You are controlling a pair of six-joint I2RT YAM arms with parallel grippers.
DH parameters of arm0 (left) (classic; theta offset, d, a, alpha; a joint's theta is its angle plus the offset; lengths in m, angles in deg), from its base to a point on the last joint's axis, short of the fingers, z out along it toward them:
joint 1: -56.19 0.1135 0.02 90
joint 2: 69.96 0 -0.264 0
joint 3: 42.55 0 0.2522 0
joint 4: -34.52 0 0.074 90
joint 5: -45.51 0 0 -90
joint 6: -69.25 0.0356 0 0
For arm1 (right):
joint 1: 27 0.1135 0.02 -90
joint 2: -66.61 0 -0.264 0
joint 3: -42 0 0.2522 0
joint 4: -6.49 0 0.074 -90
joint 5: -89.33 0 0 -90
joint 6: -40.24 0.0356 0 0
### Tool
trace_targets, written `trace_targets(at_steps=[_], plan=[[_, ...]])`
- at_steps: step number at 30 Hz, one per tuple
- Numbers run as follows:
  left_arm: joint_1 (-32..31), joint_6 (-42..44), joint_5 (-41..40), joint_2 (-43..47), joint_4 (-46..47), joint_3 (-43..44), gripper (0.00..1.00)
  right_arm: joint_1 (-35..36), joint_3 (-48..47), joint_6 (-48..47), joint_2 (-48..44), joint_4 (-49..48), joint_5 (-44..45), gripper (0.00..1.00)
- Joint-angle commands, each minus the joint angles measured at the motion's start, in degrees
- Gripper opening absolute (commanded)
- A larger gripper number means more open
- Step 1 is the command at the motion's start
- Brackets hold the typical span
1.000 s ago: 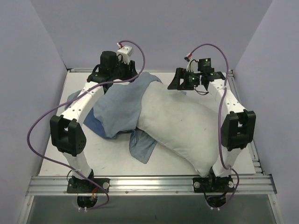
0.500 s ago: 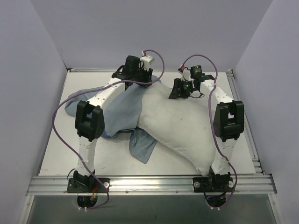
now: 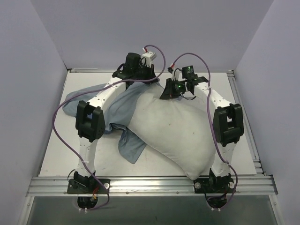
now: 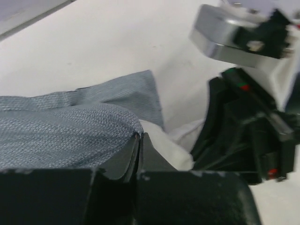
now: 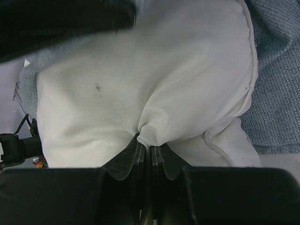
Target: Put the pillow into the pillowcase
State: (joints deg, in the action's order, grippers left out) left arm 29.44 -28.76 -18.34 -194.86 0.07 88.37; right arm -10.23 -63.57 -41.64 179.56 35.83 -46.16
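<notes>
The table (image 3: pixel 56 150) is spreading out beneath and beyond both claws. The pillow (image 3: pixel 178 131) is lying slantwise across it, its far end bunching directly under the right claw (image 5: pixel 146 140) and its body trailing back behind that claw. The pillowcase (image 3: pixel 124 108) is sprawling on the left claw's side, with its pale grey-blue cloth draping over the pillow's far corner, just beside the right claw. The right claw is clenching a tuck of white pillow cover. The left claw (image 4: pixel 139 143) is pinching the pillowcase's edge, with white pillow showing just to its right.

The step in hand, as I am judging it, is opening the case around that corner. Doing it well is probably going to mean the left claw lifting its hem up and away from the right claw so that a mouth is gaping, and the right claw feeding the corner in low. Pinching only one layer is mattering here, since two layers would be closing the mouth.
</notes>
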Motion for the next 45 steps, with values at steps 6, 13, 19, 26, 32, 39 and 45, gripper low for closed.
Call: trace_targets(at_steps=[6, 13, 19, 26, 32, 39, 45], plan=[[-4.29, -16.87, 7.79, 14.50, 17.52, -18.08, 0.00, -4.11, 1.11, 12.97, -6.95, -16.96, -5.40, 0.00], [3.34, -0.28, 9.70, 23.89, 14.10, -26.27, 0.75, -4.74, -6.89, 3.94, -3.95, -3.03, -0.39, 0.52], [10.38, 14.85, 16.55, 44.45, 3.67, -40.50, 0.92, 1.14, -1.03, -13.99, -17.46, 9.64, 12.25, 0.91], [11.19, 41.73, 19.98, 71.07, -18.84, -60.54, 0.93, 18.09, 8.91, -20.07, -24.17, 16.42, 22.73, 0.95], [1.01, 53.26, 15.17, 81.47, -23.26, -75.75, 0.93, 24.79, 13.59, -17.35, -19.18, 15.54, 24.75, 0.95], [-15.79, 58.28, -3.46, 74.47, -10.56, -85.87, 0.94, 26.73, 10.51, -17.35, -11.35, 14.84, 28.44, 0.74], [-18.52, 61.61, -13.21, 59.88, 2.90, -86.22, 0.90, 24.01, 7.09, -16.12, -9.49, 16.86, 19.95, 0.00]])
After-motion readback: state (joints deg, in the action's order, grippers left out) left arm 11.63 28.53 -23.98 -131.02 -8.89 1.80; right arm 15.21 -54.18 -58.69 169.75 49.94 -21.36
